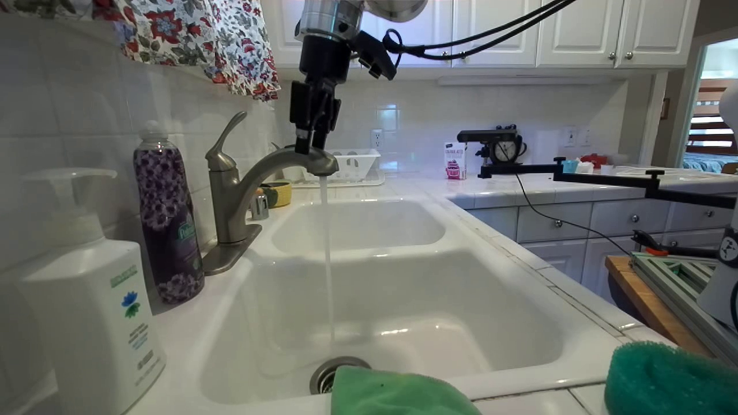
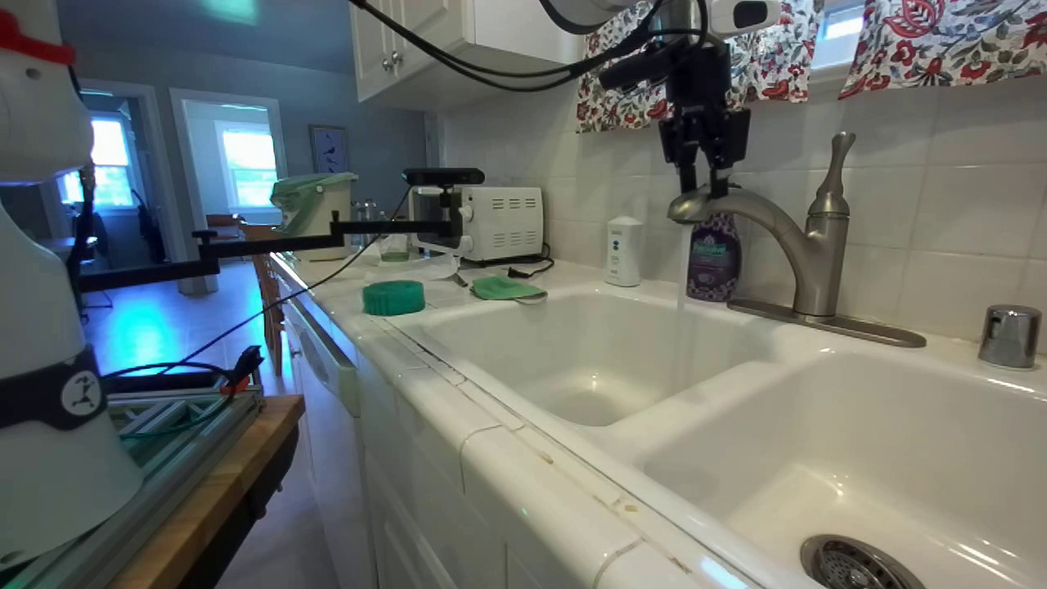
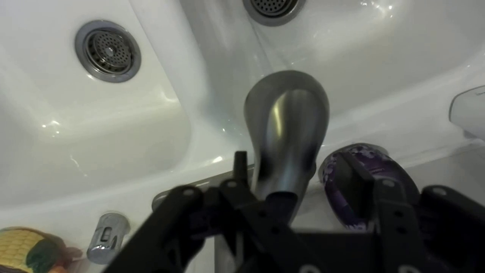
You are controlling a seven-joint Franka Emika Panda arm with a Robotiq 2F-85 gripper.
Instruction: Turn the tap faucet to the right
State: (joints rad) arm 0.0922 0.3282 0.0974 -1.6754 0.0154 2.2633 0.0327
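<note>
In an exterior view: faucet (image 1: 230, 190) stands at wall side of sink (image 1: 415, 288), water (image 1: 326, 248) running from spout (image 1: 270, 165). Gripper (image 1: 311, 143) points down at spout's top.

In an exterior view: fingers (image 2: 719, 185) at spout near outlet; lever (image 2: 833, 186) upright, well apart from gripper; soap bottle (image 2: 714, 266) behind spout.

Wrist view: gripper straddles spout, fingers spread, spout nearer one finger, clear gap to other. Cannot tell whether nearer finger touches it.
</note>
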